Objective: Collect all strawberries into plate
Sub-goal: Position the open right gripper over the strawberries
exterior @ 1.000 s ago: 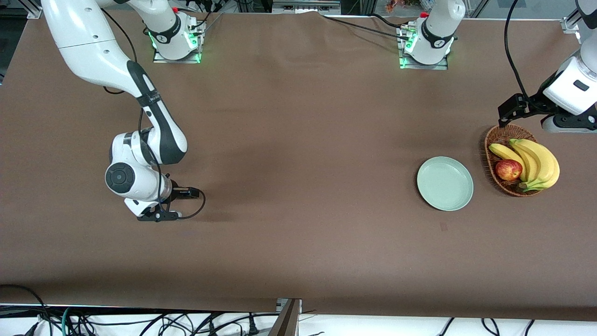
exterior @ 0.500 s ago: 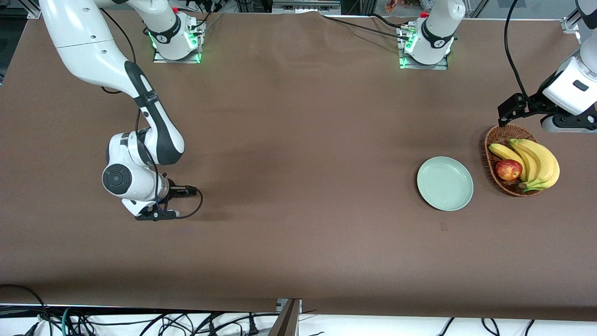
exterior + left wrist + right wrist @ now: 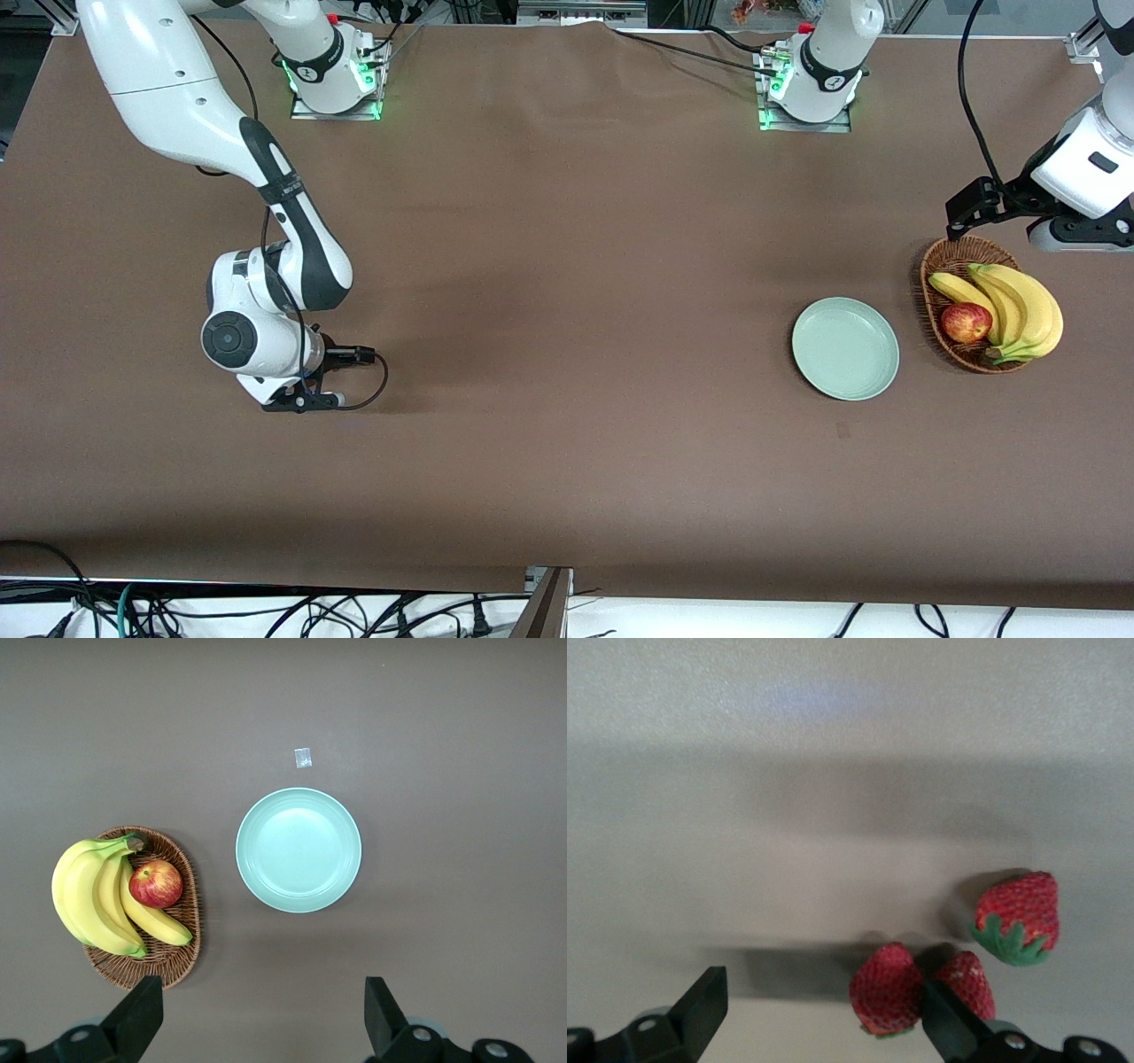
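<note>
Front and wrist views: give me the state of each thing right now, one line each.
Strawberries: three on the table under the right pincer, none in the plate.
Plate: empty.
Basket: holds bananas and an apple.
Right pincer: open, low over the strawberries.
Left pincer: open, waiting high over the table.

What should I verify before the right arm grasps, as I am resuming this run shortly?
1. Right gripper low at the table, jaws open: ok.
2. One strawberry between the jaws: ok.
3. Second strawberry clear of the jaws: not ok, it crowds one of them.
4. Third strawberry apart: ok.
5. Plate bare: ok.
6. Left gripper waits open near the basket: ok.
</note>
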